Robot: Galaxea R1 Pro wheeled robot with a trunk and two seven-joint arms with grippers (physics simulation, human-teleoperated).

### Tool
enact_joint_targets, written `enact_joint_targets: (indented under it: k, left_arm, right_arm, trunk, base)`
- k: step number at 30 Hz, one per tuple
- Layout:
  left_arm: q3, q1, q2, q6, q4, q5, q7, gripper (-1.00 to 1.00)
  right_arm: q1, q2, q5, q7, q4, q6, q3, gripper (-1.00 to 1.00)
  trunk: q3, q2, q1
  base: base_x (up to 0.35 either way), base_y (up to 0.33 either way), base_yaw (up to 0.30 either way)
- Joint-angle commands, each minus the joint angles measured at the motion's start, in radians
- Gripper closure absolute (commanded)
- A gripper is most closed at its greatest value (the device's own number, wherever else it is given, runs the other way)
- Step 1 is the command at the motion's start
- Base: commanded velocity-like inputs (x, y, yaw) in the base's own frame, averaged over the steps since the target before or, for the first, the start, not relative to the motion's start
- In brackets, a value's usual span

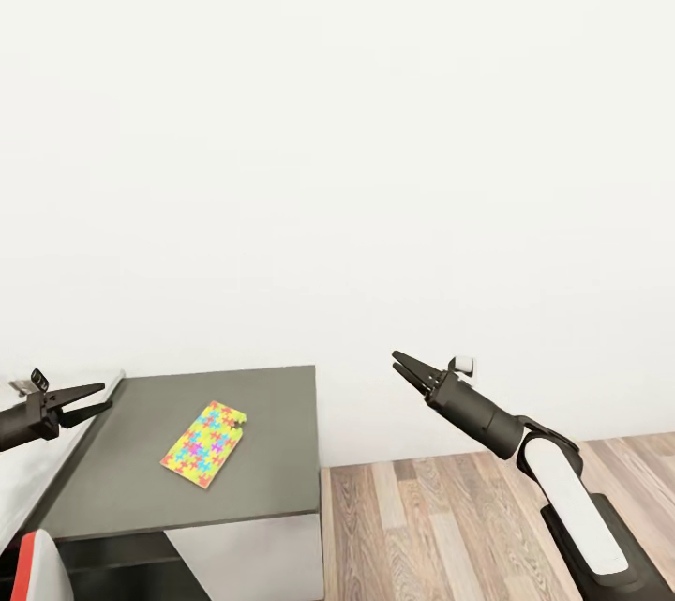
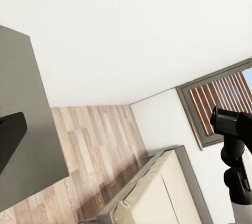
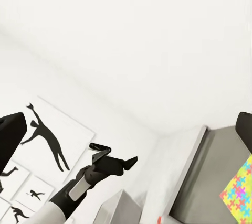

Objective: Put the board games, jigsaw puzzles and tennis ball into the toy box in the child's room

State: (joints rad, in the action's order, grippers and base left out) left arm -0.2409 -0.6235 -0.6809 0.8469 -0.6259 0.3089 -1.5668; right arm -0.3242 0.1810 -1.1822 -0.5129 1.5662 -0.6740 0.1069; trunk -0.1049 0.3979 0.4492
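Flat on the dark grey table [image 1: 272,451], toward its middle: one jigsaw puzzle [image 1: 204,443], a thin rectangular board of interlocking yellow, pink, blue and green pieces, turned at an angle to the table's edges, one corner looking notched. Same board showing in the right wrist view [image 3: 239,192], cut off by the frame.

Bare grey surface all around the puzzle; nothing lying on it or against it. Beyond the table's right edge, wood-plank floor [image 1: 450,526] and a plain white wall [image 1: 375,160]. At the table's left side, a paler strip [image 1: 37,479], possibly a second surface, hard to make out. At the lower left corner, a red and white object [image 1: 42,568], cut off.

Left gripper [image 1: 94,400] hanging over the table's left edge, fingers spread, holding nothing, well apart from the puzzle. Right gripper [image 1: 401,365] raised over the floor, right of the table, fingers spread wide and empty.

In the left wrist view, a beige bed [image 2: 163,192] with a grey frame, low on the planks, and a slatted window [image 2: 220,103] behind the right arm [image 2: 233,156]. In the right wrist view, black silhouette pictures [image 3: 47,140] on the wall behind the left arm.
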Motion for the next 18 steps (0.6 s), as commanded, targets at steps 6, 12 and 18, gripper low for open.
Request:
enact_joint_targets:
  k: [6,12,18]
  left_arm:
    - [0.001,-0.001,0.0,0.011,0.0,-0.001,-0.004,-1.0]
    - [0.002,-0.001,0.0,0.011,0.0,-0.001,-0.004,-1.0]
    - [0.002,-0.001,0.001,0.011,0.0,-0.001,-0.004,-1.0]
  right_arm:
    - [-0.001,0.001,-0.005,0.001,0.0,-0.004,0.0,-1.0]
    - [-0.001,0.001,-0.005,0.001,0.0,-0.004,0.0,-1.0]
    - [-0.001,0.002,-0.005,0.001,0.0,-0.004,0.0,-1.0]
  trunk:
    - [-0.002,0.002,0.001]
    - [0.001,0.002,0.001]
    - [0.002,0.002,0.001]
  base:
    - [0.03,-0.002,0.039]
    - [0.005,-0.011,0.191]
    - [0.08,-0.032,0.058]
